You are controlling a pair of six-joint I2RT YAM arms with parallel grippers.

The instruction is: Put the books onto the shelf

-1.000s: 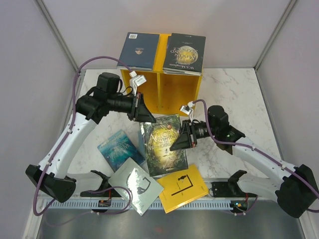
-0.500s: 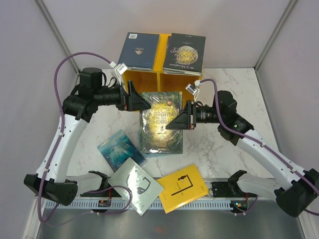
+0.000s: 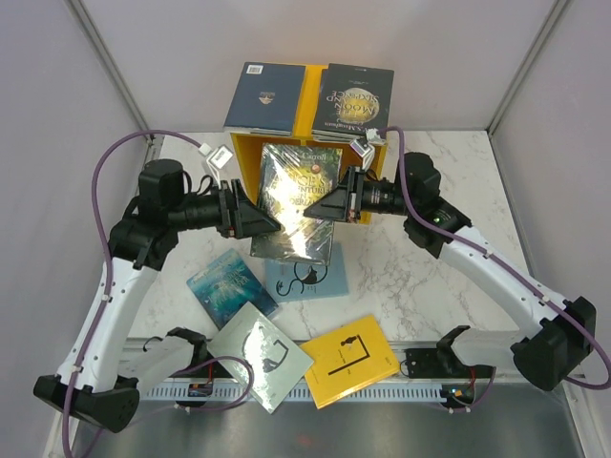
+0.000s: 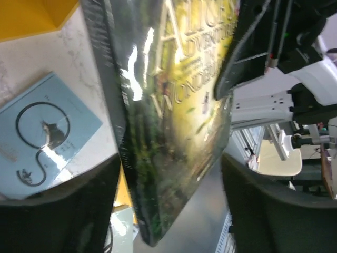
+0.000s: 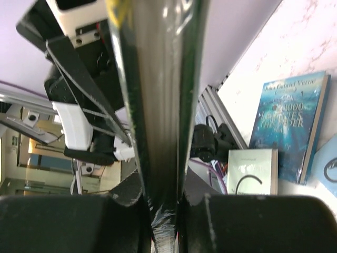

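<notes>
Seven paperbacks were in view, along with one bright yellow wooden shelf (image 3: 243,162) and two claws. The shelf stood at the back of the white marble-patterned surface (image 3: 477,172).

Two books lay flat, side by side, on the shelf's top: a navy blue paperback (image 3: 267,95) on the left and a black paperback with gold lettering (image 3: 351,100) on the right.

One book, the dark green-gold paperback (image 3: 291,191), hung in the air just in front of the shelf's open face, tilted, with its cover turned upward. The right claw (image 3: 318,205) was clamped on its right edge, and the right wrist view showed the book's edge pinched between the two fingers. The left claw (image 3: 272,224) sat at the book's lower left edge with its jaws spread wide. In the left wrist view the book's edge passed between the two parted fingers without being squeezed. Whether either finger touched the book could not be told.

Four books lay flat on the surface. A light blue paperback (image 3: 310,280) sat partly beneath the lifted book and a teal paperback (image 3: 227,286) lay to its left. A pale grey paperback (image 3: 260,355) and a yellow paperback (image 3: 351,360) lay near the front edge, between the arm bases.
</notes>
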